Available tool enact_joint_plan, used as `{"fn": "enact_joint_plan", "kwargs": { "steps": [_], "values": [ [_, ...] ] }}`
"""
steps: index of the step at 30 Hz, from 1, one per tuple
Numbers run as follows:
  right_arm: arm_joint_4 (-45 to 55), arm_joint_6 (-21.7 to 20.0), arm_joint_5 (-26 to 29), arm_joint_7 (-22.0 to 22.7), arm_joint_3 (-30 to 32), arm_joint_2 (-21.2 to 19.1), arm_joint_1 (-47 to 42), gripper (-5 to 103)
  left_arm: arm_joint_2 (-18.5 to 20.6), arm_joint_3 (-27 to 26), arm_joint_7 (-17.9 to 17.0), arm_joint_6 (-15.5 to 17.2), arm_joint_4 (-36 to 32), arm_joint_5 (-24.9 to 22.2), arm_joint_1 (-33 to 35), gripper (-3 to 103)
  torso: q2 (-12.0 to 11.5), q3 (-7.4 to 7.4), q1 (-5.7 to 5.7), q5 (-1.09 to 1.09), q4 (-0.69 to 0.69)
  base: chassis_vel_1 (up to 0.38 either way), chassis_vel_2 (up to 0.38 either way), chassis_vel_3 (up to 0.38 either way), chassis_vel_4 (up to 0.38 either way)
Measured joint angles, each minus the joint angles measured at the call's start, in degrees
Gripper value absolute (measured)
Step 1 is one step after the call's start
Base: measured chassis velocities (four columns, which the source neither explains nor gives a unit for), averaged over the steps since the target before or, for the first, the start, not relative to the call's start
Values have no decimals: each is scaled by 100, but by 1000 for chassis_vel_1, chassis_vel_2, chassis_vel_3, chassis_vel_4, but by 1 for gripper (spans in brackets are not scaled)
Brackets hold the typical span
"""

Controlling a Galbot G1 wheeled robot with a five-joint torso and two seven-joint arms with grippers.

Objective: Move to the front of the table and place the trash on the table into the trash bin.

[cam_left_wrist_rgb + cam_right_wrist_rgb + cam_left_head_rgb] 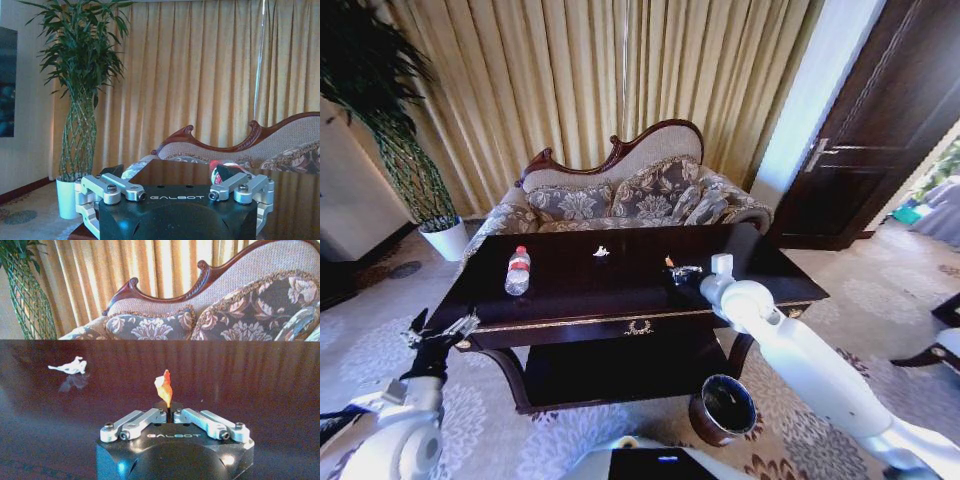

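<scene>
My right gripper has its jaws closed on the orange scrap — it stands up between the tips, above the table. I judge a straight lift best (pinch is slight). My left gripper idles, jaws spread, empty.

The head camera looks down and forward from above the near edge of the table, taking in its whole top, the sofa behind it and the bin on the floor. The left wrist camera sits low by the table's left end, just behind the left claw, facing across the top toward the curtain and plant. The right wrist camera hovers close over the tabletop behind the right claw, facing the sofa. All three share the tabletop and sofa back.
</scene>
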Motion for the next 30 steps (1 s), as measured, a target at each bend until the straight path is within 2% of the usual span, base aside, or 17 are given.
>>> {"fn": "enact_joint_plan", "kwargs": {
  "steps": [17, 19, 20, 22, 30],
  "values": [
    [95, -52, -83, -46, 109, -72, -164, 2, -3, 5, 0, 6, -23, -4, 14, 100, 0, 0, 0, 1, 0, 0, 0, 0, 0],
    [166, 219, -159, -48, 165, -82, -249, 2, -5, 12, 0, 8, -25, -4, 11, 100, 0, 0, 0, 1, 0, 0, 0, 0, 0],
    [166, 219, -159, -48, 165, -82, -249, 2, -5, 12, 0, 8, -25, -4, 11, 100, 0, 0, 0, 1, 0, 0, 0, 0, 0],
    [193, 533, -583, -181, 246, -88, -397, 2, -6, 15, 1, 8, -25, -4, 11, 100, 0, 0, 0, 1, 0, 0, 0, 0, 0],
    [385, 961, -1239, -253, 813, -17, -972, 2, 2, 19, 25, -11, -1, 11, -8, 100, 0, -1, 0, 1, 0, 0, 0, 0, 0]
  ]
}}
